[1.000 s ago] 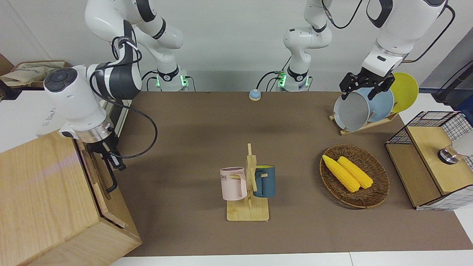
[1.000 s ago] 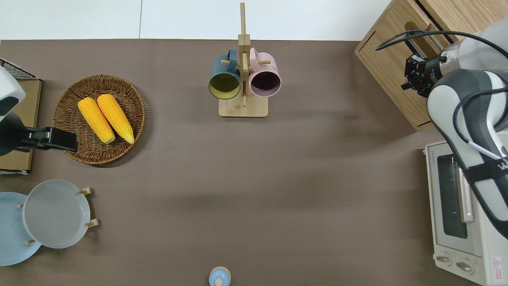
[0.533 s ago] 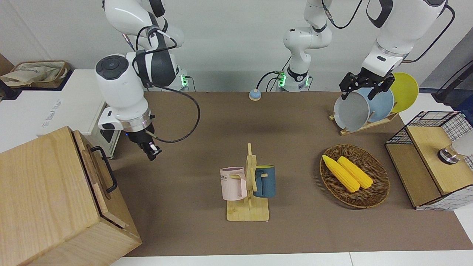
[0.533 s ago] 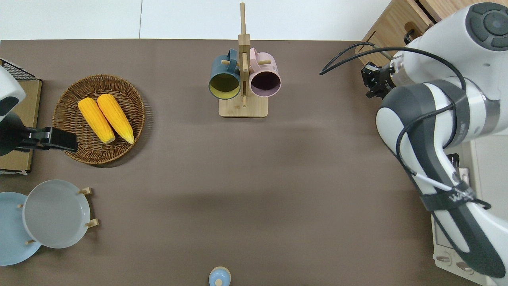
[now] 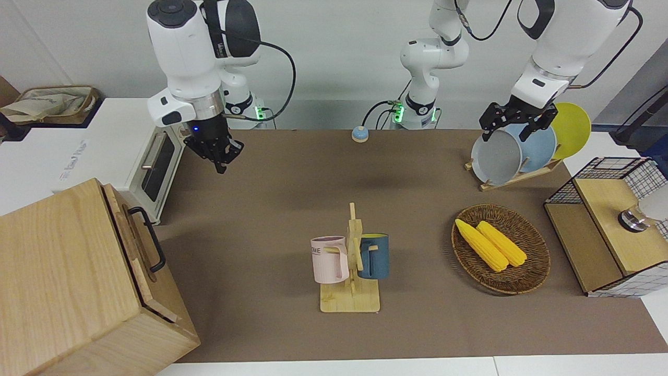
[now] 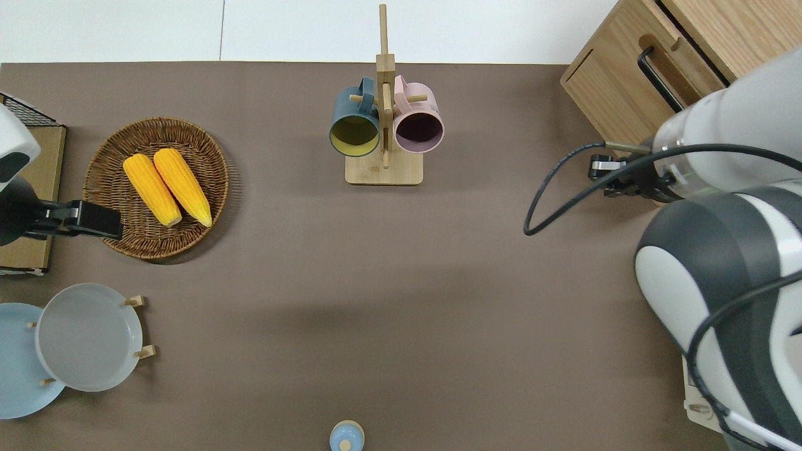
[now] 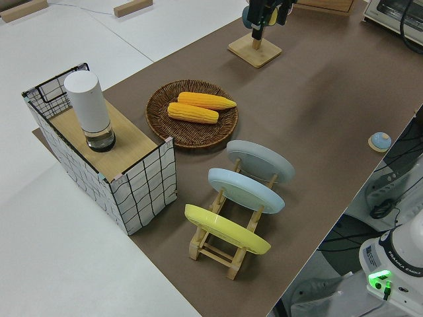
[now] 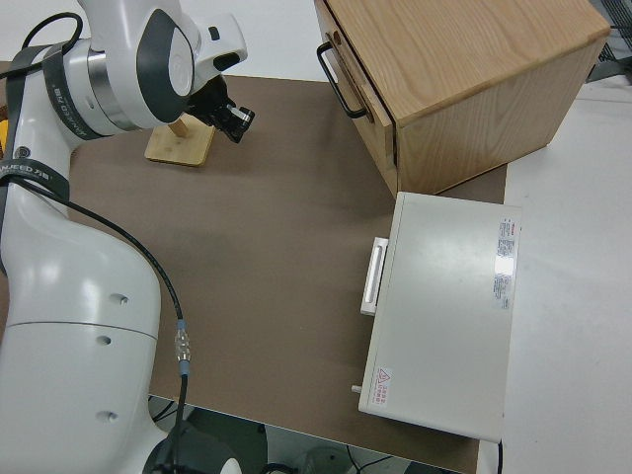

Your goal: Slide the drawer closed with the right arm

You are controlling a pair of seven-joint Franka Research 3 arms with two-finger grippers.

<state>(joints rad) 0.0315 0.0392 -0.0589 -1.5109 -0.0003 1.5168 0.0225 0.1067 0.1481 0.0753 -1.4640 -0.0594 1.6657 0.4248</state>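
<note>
**Drawer seated in cabinet; right claw raised clear of it**

The drawer (image 5: pixel 136 241) sits pushed into the light-wood cabinet (image 5: pixel 62 282), which occupies the table corner at the right arm's end, farthest from the robots. Its front panel lies almost flush with the cabinet face, with only a thin seam showing around it. The black loop handle (image 5: pixel 148 237) projects from the panel and nothing touches it.

The right arm (image 5: pixel 182 47) is raised, with its silver wrist ring and blue light visible in the front view. The right claw (image 5: pixel 222 155) points downward, holds nothing, and hangs in the air over bare table, near the cabinet corner nearest the robots, as the overhead view shows. Its fingers are pressed together.

The white oven (image 5: pixel 151 167) stands along the same table edge, nearer to the robots than the cabinet.

The left arm (image 5: pixel 553 47) is parked. The left claw (image 5: pixel 514 122) has its fingers spread.

Near the table's middle, toward the edge farthest from the robots, a wooden mug stand (image 5: pixel 350 282) carries a pink mug (image 5: pixel 330 259) and a dark blue mug (image 5: pixel 374 257). A wicker basket (image 5: pixel 532 271) holds two corn cobs (image 5: pixel 490 244), toward the left arm's end.
</note>
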